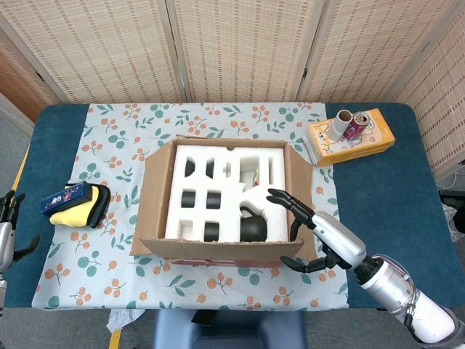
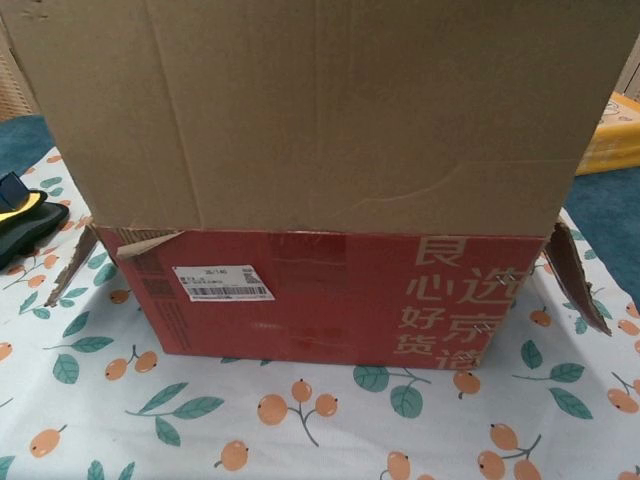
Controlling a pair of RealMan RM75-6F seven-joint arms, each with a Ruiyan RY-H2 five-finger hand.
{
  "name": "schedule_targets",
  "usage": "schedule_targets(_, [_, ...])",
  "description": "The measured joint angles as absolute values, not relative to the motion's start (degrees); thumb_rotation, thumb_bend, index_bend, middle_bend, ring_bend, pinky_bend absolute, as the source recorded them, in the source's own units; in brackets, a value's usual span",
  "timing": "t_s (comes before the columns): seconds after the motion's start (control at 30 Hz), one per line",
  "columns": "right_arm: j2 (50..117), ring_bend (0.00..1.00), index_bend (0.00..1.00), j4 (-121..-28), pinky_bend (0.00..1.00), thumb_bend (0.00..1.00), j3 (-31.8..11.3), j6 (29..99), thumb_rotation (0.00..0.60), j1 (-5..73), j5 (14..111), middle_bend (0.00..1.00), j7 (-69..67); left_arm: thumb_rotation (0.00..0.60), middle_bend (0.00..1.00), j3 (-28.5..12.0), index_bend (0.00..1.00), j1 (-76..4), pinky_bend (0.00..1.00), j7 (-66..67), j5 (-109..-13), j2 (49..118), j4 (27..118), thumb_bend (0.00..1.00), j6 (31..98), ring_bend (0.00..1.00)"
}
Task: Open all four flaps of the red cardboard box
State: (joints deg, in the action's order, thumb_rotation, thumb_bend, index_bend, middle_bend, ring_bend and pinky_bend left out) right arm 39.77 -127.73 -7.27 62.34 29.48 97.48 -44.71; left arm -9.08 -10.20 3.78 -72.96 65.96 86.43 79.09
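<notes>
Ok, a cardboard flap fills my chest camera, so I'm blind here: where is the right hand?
Observer: The right hand is at the front right corner of the box, fingers spread, holding nothing.
Operator: Does the front flap cover the inside?
Observer: No. From the head view the front flap shows only as a thin edge, and the white foam inside is fully exposed.
Operator: And the left hand?
Observer: The left hand is at the far left edge of the picture, well away from the box.
</notes>
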Motion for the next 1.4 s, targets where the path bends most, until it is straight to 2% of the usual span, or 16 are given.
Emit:
schedule_targets(0.33, [39.19,0.00,0.00,-128.51,0.50,0.38,-0.05,63.58,0.600,25.72,107.42,0.00,-45.09,0.600,0.01,-8.80,0.00,-10.36,0.00,4.30,-74.02,66.33,86.54,0.38,79.68,0.00])
schedule_targets(0.6, [39.68,0.00,0.00,-128.29,0.51,0.38,4.73,67.20,0.600,21.51,111.33,0.00,-40.44,0.600,0.01,-8.49,0.00,-10.57,0.00,4.71,-74.53,66.45,86.56,0.38,79.56,0.00])
schedule_targets(0.9, [39.50,0.00,0.00,-125.78,0.55,0.38,7.04,68.21,0.600,20.72,110.66,0.00,-43.71,0.600,0.01,-8.47,0.00,-10.71,0.00,5.14,-74.34,66.57,86.57,0.38,79.40,0.00])
schedule_targets(1.17, [39.14,0.00,0.00,-123.49,0.51,0.39,9.06,70.25,0.600,20.59,113.41,0.00,-46.90,0.600,0.01,-8.55,0.00,-10.65,0.00,4.83,-74.30,66.56,86.50,0.38,79.58,0.00])
schedule_targets(1.4, [37.68,0.00,0.00,-121.79,0.46,0.39,12.73,72.45,0.600,18.00,116.49,0.00,-45.60,0.600,0.01,-8.55,0.00,-10.78,0.00,4.52,-74.46,66.52,86.37,0.38,79.41,0.00])
